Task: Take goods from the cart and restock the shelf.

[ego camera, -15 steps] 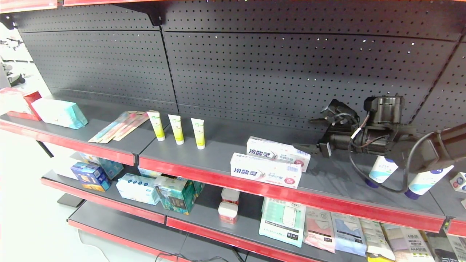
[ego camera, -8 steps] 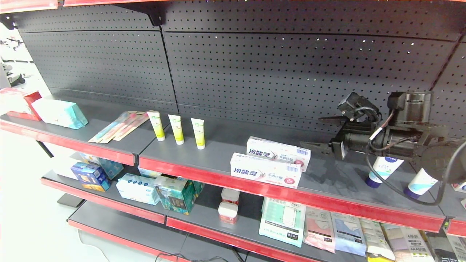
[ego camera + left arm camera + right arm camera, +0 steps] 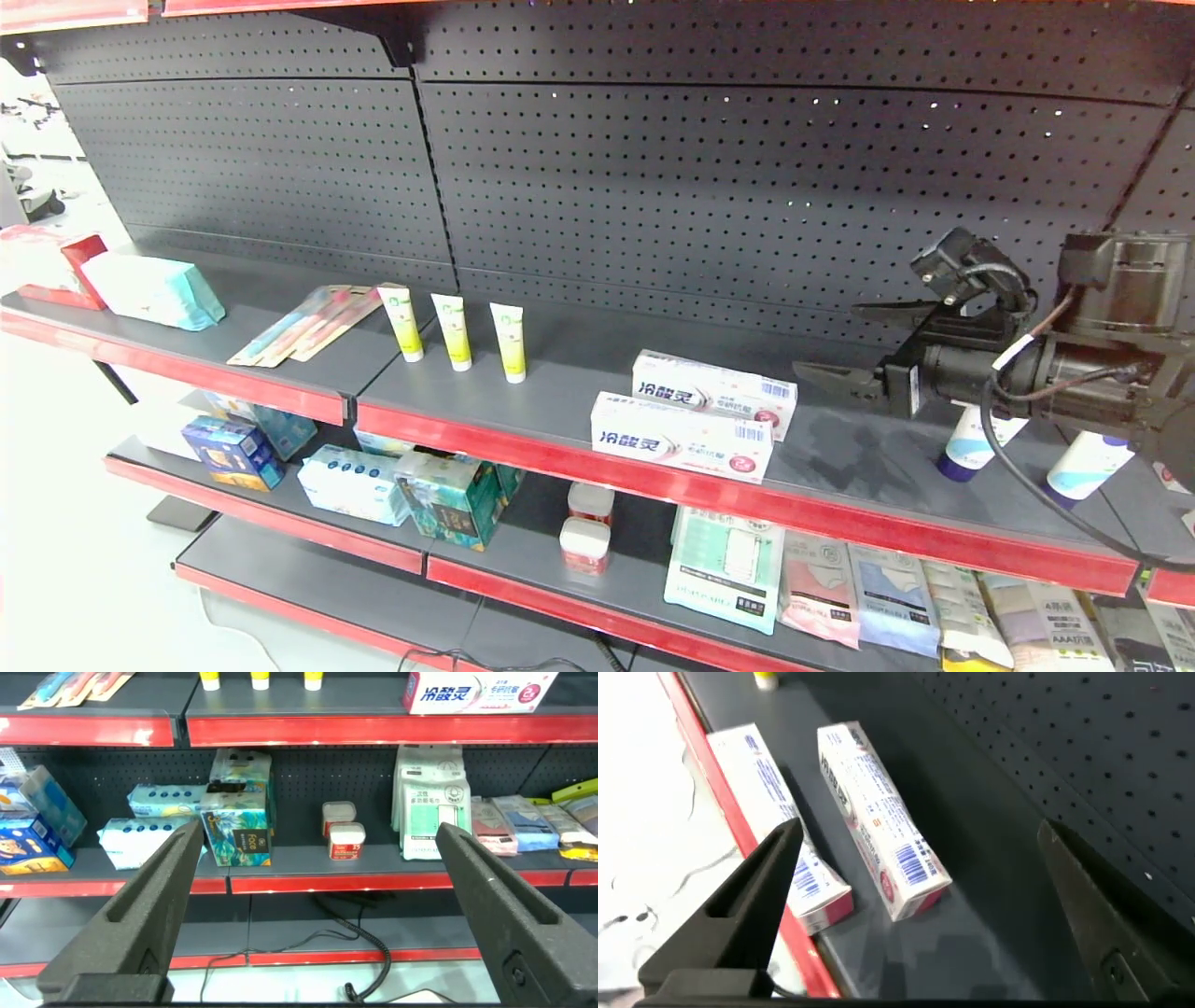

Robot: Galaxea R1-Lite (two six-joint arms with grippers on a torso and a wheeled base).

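Head view, from the left: the upper shelf (image 3: 523, 446), dark grey with a red front edge, carries at its far end a red box (image 3: 79, 261) with a pale blue soft pack (image 3: 154, 291) beside it. Next lie flat toothbrush packs (image 3: 303, 324), then three yellow-green tubes (image 3: 454, 331) standing on their caps in a row.

Near the middle, two white boxes lie flat. The front toothpaste box (image 3: 681, 437) sits at the shelf's edge, and the rear toothpaste box (image 3: 714, 392) is just behind it, set slightly to the right. To their right the right gripper (image 3: 826, 341) hangs above the shelf and points toward the boxes. Its jaws are spread wide and are apart from both boxes. Behind its wrist stand two white tubes (image 3: 971, 439) on blue caps.

The shelf below holds a blue box (image 3: 233, 453), pale tissue packs (image 3: 350, 481), a green box (image 3: 453, 499), two small red-and-white jars (image 3: 588, 532) close together, and a row of flat packets (image 3: 728, 569) running on to the right.

The right wrist view shows both toothpaste boxes lying beyond the parted fingers, the rear box at a slight angle to the front one. In the left wrist view the left gripper (image 3: 320, 831) faces the lower shelf from in front with its jaws spread wide. The green box and the jars show between its fingers.
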